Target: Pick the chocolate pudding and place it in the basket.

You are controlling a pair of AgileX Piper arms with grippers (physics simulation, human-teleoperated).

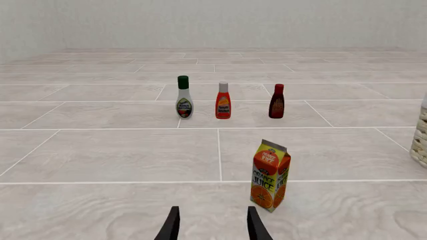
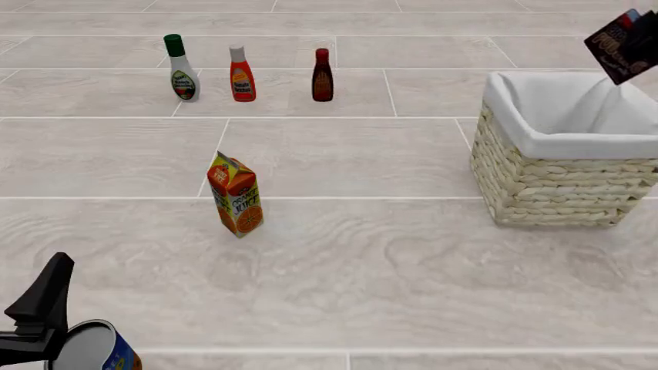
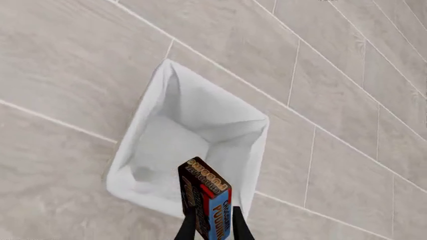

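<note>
Two fingers of the right end effector (image 3: pixel 212 231) pinch the chocolate pudding (image 3: pixel 205 199) above the basket (image 3: pixel 143 182)

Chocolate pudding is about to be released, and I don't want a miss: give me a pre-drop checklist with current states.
1. Right gripper shut on the chocolate pudding: ok.
2. Pudding lifted clear above the basket rim: ok.
3. Pudding over the liner opening: ok in the right wrist view, near one edge.
4. Basket interior free of other items: ok.
5. Left gripper away from the basket: ok.
6. Pudding level: not ok, tilted.
</note>
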